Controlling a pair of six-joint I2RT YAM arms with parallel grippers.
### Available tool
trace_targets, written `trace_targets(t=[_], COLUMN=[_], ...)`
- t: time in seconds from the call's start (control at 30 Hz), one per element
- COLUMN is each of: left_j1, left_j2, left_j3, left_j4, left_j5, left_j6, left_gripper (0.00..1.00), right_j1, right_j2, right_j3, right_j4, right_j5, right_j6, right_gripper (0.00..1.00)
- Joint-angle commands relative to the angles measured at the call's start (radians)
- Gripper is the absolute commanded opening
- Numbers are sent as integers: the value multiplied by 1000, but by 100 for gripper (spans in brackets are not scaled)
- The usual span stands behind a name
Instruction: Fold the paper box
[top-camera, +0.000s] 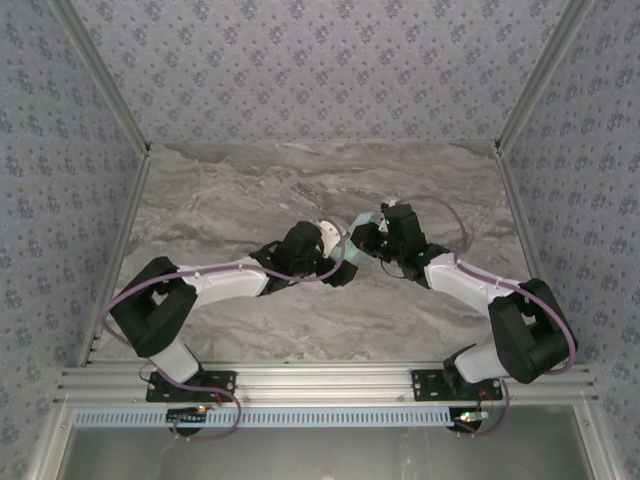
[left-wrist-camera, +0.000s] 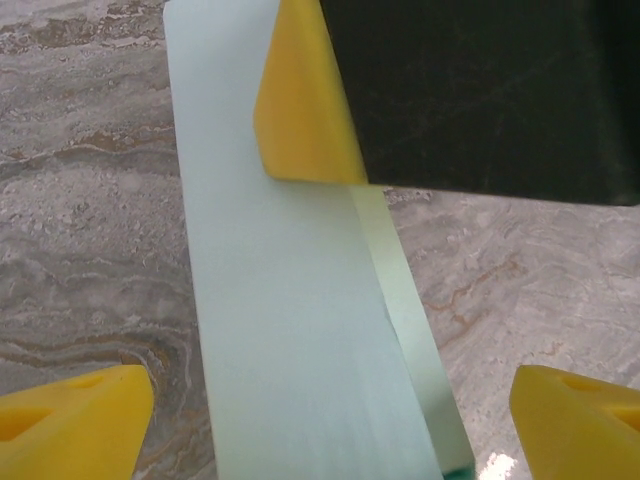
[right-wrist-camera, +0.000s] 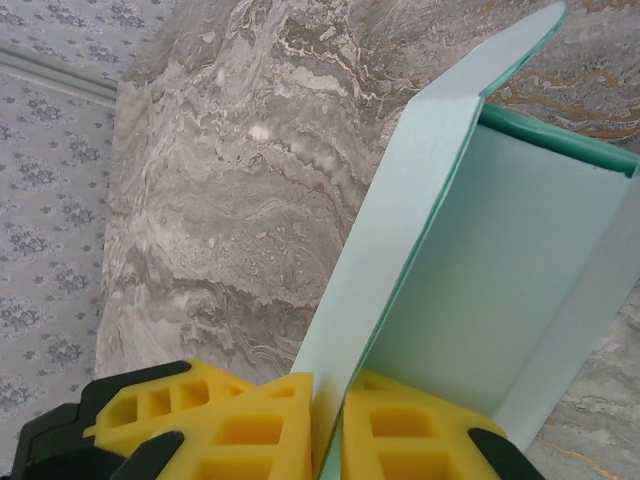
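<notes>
The marble table (top-camera: 250, 190) is the largest thing in view. There is bare stone on every side of the two arms, and its walled edges are well apart from the work. The arms meet at the middle of the top view, where the paper box (top-camera: 350, 262) sits half hidden between the wrists.

In the left wrist view the box runs as a long pale strip from the top of the frame to the bottom, leaning slightly right, with a narrow side wall along its right edge. The left gripper (left-wrist-camera: 330, 420) straddles it with its jaws spread wide, one fingertip low in each corner and neither touching the card.

The right gripper (right-wrist-camera: 330, 425) is clenched on an upright panel of the box, card pinched between its pads. The open interior rises toward the upper right of that view.

The coming move likely turns on the left jaws standing across the long axis — a squeeze would press the long walls inward.
</notes>
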Motion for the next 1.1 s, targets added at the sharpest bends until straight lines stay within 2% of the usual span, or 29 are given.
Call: trace_targets(t=[0.0, 0.07, 0.4, 0.53, 0.63, 0.83, 0.97, 1.07], left_j1=[-7, -7, -6, -4, -1, 29, 68, 108], left_j2=[33, 50, 65, 55, 49, 9, -41, -88], left_j3=[35, 40, 29, 25, 25, 0, -17, -30], left_j4=[28, 31, 72, 68, 52, 29, -3, -19], left_j5=[-7, -9, -10, -10, -11, 1, 38, 95], left_j6=[25, 30, 20, 23, 35, 71, 108, 146], left_gripper=[89, 87, 59, 53, 48, 36, 32, 31], right_j1=[2, 2, -3, -6, -7, -15, -21, -28], right_j2=[25, 22, 1, -22, -49, -171, -257, -283], right_j3=[-19, -19, -19, -10, -2, 27, 57, 102], right_j4=[-87, -90, -98, -114, -127, -222, -307, -376], right_j5=[39, 42, 45, 49, 50, 99, 119, 131], right_j6=[-37, -36, -41, -58, -77, -188, -338, -477], right_gripper=[14, 14, 14, 17, 22, 43, 53, 57])
